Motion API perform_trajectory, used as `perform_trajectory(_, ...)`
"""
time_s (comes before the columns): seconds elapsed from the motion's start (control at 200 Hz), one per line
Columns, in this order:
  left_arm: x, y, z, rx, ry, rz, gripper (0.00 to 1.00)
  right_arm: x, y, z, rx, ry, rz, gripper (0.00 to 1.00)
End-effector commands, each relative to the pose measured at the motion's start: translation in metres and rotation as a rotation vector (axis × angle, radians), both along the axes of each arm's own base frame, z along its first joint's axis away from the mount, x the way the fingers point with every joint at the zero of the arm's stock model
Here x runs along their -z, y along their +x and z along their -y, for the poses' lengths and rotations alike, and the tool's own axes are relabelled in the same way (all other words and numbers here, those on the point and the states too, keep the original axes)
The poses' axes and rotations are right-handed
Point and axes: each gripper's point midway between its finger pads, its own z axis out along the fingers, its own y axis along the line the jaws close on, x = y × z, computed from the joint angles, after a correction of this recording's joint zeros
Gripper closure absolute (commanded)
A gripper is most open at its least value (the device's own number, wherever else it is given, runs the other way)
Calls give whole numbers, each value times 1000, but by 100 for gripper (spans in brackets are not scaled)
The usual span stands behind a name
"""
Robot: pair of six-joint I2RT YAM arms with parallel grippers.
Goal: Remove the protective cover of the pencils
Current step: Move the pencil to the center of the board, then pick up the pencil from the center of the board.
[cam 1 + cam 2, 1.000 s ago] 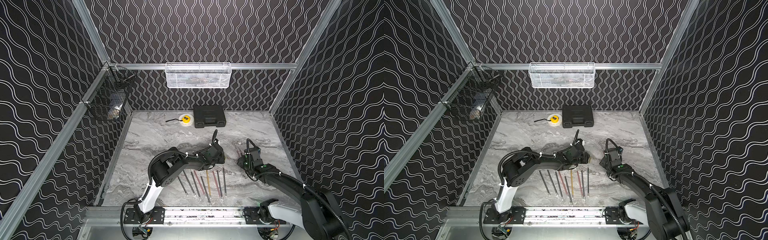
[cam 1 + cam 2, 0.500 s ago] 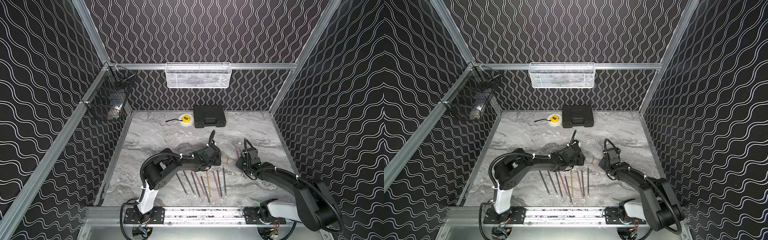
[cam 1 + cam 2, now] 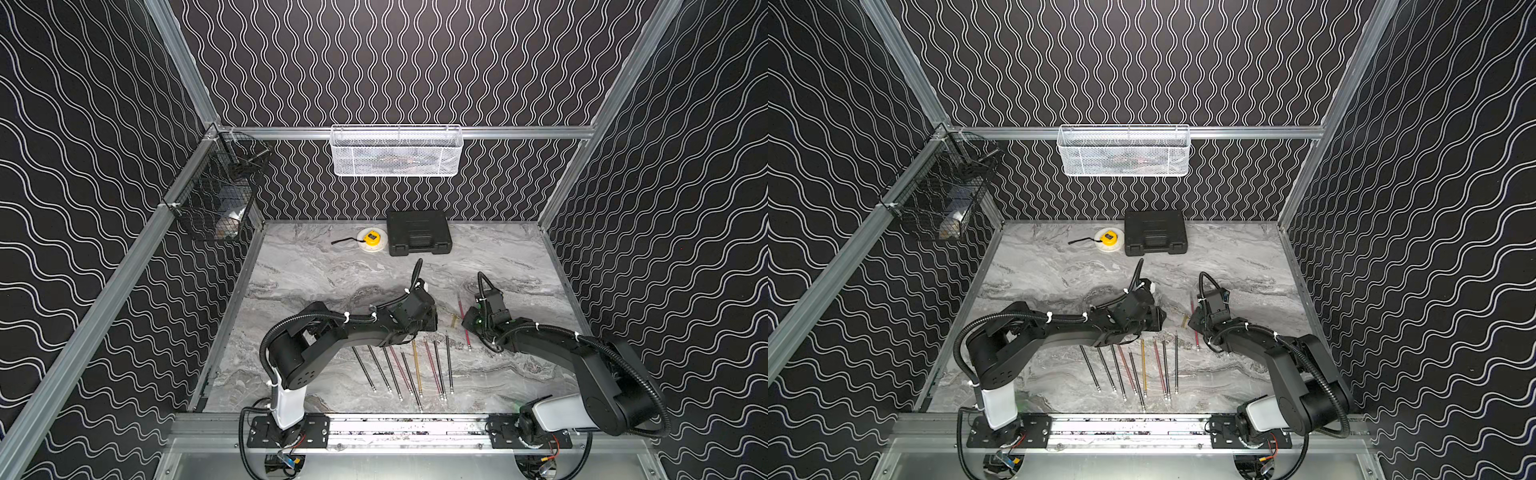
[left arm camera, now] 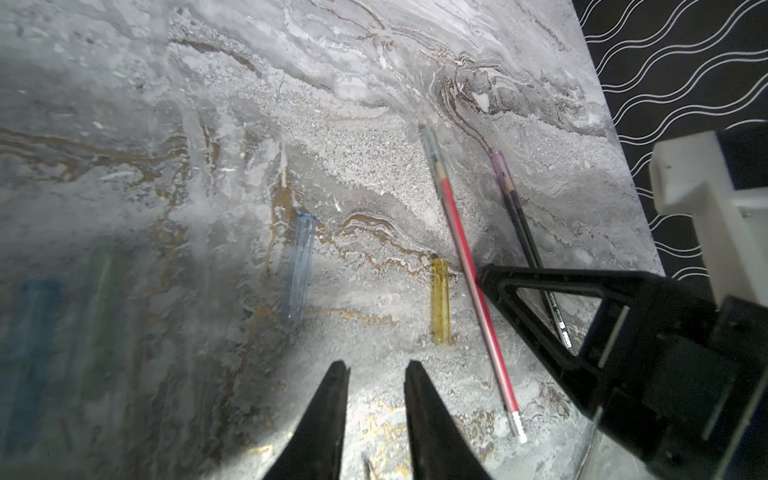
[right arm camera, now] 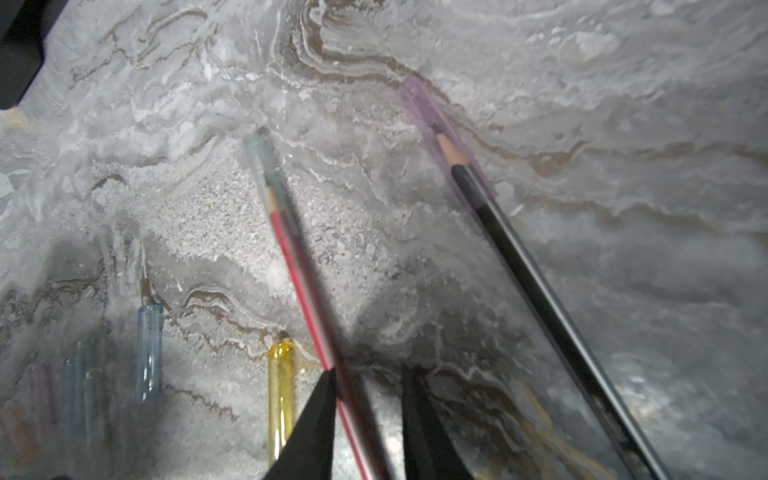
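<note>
Two matching black arms, white at the foot

We see the left arm (image 3: 353, 332) and the right arm (image 3: 552, 345) built alike: matte black links with rounded joint housings, each rising from a white lower section (image 3: 286, 407) fixed to a black base plate (image 3: 316, 430) dotted with small screw heads. A ribbed black hose (image 3: 266, 345) loops along each arm, bound by white ties (image 3: 344, 319), and thin red and yellow wires (image 3: 550, 451) hang under the bases. We note a small green light (image 3: 478, 320) near the right wrist and a white piece (image 3: 424, 286) on the left one. The left gripper (image 4: 376, 368) and the right gripper (image 5: 365, 372) both end in slim black fingers (image 4: 324, 428) tapering to wedge tips
</note>
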Motion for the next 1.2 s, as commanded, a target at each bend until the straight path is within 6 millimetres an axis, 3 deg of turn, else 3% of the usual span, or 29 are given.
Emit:
perform_trajectory(0.0, -12, 1, 0, -1, -28, 21, 71, 17, -25, 12, 9, -78, -113, 72)
perform_trajectory(0.16, -23, -6, -5, 2, -57, 32, 71, 17, -33, 11, 13, -139, -113, 73)
perform_trajectory(0.49, -49, -21, -39, -43, -104, 83, 68, 4, -48, -14, -55, -205, -61, 73)
perform_trajectory(0.611, -53, -23, -42, -46, -110, 89, 68, -7, -46, -17, -62, -200, -34, 73)
perform_trajectory(0.806, -52, -21, -40, -43, -108, 85, 68, -23, -47, -43, -145, -201, 21, 67)
perform_trajectory(1.196, -50, -19, -41, -42, -120, 74, 69, 5, -37, -46, -152, -337, -81, 62)
